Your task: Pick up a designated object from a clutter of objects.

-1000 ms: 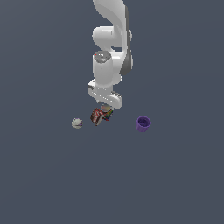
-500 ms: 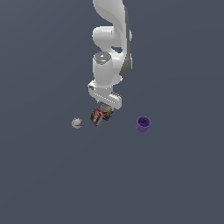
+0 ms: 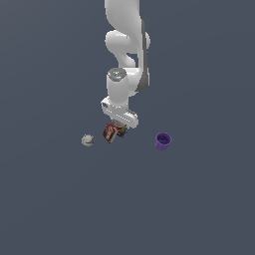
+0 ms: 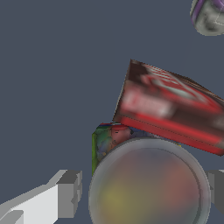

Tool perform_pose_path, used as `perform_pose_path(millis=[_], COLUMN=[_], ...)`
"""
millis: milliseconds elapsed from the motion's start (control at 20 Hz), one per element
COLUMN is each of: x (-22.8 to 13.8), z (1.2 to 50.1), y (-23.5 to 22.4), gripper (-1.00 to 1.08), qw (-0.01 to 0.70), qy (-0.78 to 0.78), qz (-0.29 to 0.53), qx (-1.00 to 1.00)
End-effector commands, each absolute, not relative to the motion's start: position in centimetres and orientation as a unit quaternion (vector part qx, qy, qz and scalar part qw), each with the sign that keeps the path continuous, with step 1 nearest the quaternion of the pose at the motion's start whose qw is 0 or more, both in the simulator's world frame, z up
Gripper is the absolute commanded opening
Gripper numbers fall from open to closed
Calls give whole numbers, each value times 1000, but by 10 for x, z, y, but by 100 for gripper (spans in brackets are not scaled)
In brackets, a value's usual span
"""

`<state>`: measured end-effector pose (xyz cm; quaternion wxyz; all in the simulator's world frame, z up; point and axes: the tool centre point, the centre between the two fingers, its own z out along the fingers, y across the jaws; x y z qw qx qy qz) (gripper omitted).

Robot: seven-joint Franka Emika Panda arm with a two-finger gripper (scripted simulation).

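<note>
Beneath the designated object (image 4: 108, 139) is a small block with green, red and blue patches; only its near corner shows in the wrist view. The designated object, a blurred, translucent round shape (image 4: 148, 186), covers the remainder of it. In the exterior view the designated object (image 3: 121, 132) peeks out under the hand. A red-and-white box (image 4: 171, 106) lies tilted against it, also seen as the red-and-white box (image 3: 110, 133). My gripper (image 3: 118, 127) hangs directly over the designated object. It is open, with one of the fingers (image 4: 68, 192) on each side of the round shape, gripper (image 4: 142, 192).
A greyish-white ball (image 3: 87, 140) rests toward the exterior view's left of the pile, and appears as the ball (image 4: 210, 16) in the wrist view. A purple cup (image 3: 163, 141) stands apart toward the exterior view's right. All sit on a plain dark grey floor (image 3: 124, 199).
</note>
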<state>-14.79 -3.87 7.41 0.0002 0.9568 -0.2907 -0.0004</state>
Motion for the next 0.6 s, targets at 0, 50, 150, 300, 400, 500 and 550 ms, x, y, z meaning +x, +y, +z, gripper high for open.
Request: perform_pose_path(millis=[0,50,150,300,400,500,550], x=[-148,-148,-148,-148,-147,-147,-147], z=[66,63,60,58,58,58,58], y=[-39,-39,-39,-39,-39,-39,-39], gripper=[100,100,100,100,100,-100,-100], qw=[0,0,0,0,0,0,0], qy=[-291,-291,-291,-291,-291,-291,-291], qz=[0,0,0,0,0,0,0], qx=[957,957,957,957,957,957,957])
